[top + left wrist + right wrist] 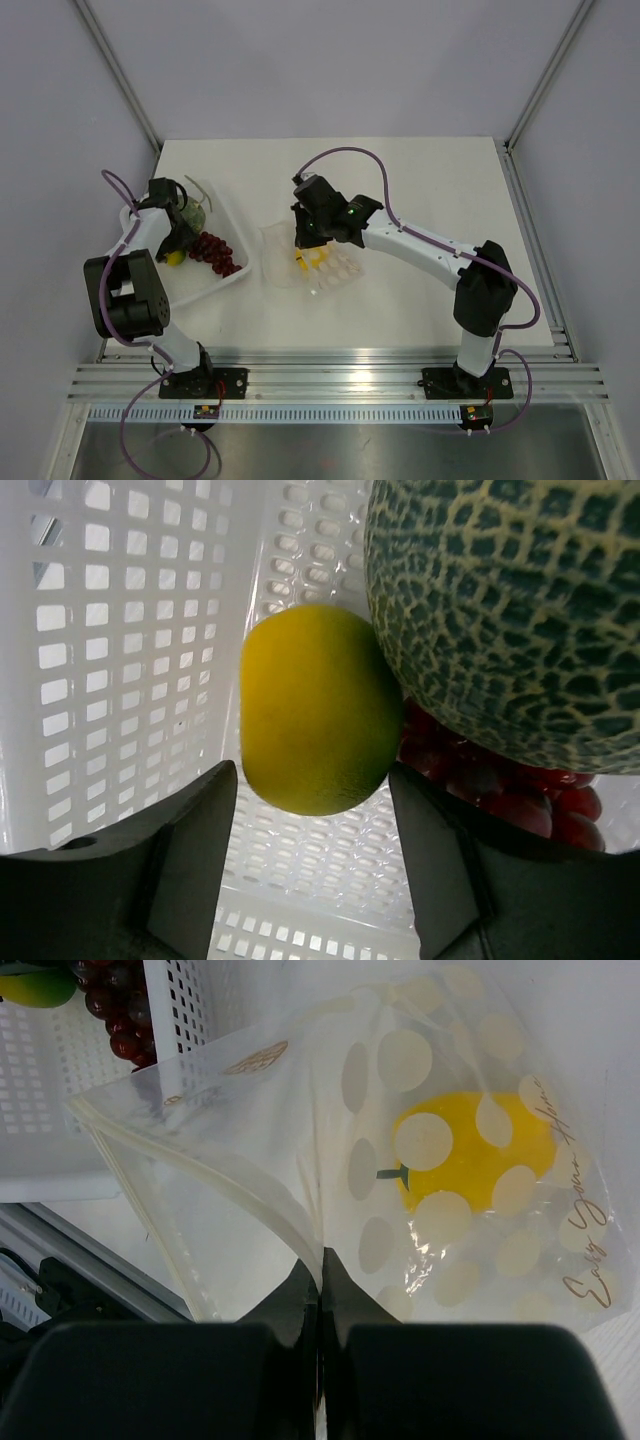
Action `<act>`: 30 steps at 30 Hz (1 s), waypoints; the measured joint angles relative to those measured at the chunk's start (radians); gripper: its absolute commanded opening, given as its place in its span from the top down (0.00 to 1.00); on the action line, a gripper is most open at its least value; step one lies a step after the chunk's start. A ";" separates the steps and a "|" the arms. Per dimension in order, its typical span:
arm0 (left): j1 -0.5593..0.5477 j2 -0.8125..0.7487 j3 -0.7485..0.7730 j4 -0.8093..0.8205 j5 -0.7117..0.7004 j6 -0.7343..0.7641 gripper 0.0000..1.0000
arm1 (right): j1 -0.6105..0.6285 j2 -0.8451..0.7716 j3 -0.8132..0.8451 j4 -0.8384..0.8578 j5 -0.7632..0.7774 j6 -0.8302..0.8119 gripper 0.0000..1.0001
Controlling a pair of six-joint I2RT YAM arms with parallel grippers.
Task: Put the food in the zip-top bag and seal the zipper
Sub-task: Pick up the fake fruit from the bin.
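Observation:
A yellow toy fruit lies in the white tray against the grey-green netted fruit. My left gripper is open, with a finger on each side of the yellow fruit's near end. In the top view the left gripper is down in the tray. My right gripper is shut on the mouth edge of the dotted clear zip-top bag at its whitish zipper. The mouth gapes open. Another yellow fruit lies inside the bag.
Dark red grapes lie in the tray beside the two fruits and show in the top view. The tray's slotted wall stands close to the bag's mouth. A metal rail runs along the near table edge.

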 measured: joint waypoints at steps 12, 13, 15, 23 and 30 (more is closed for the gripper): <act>-0.002 0.000 0.000 0.032 0.020 -0.005 0.65 | 0.000 -0.027 -0.020 -0.006 0.016 0.036 0.99; -0.003 0.000 0.000 0.032 0.024 -0.005 0.65 | 0.000 -0.029 -0.022 -0.006 0.021 0.038 0.99; -0.005 0.000 0.000 0.029 0.031 -0.005 0.66 | 0.000 -0.032 -0.026 -0.008 0.033 0.042 0.99; -0.025 0.000 0.011 -0.006 0.066 0.021 0.69 | 0.000 -0.045 -0.035 -0.015 0.039 0.042 0.99; -0.039 -0.034 0.017 -0.060 0.105 0.027 0.69 | 0.000 -0.040 -0.021 -0.025 0.036 0.035 0.99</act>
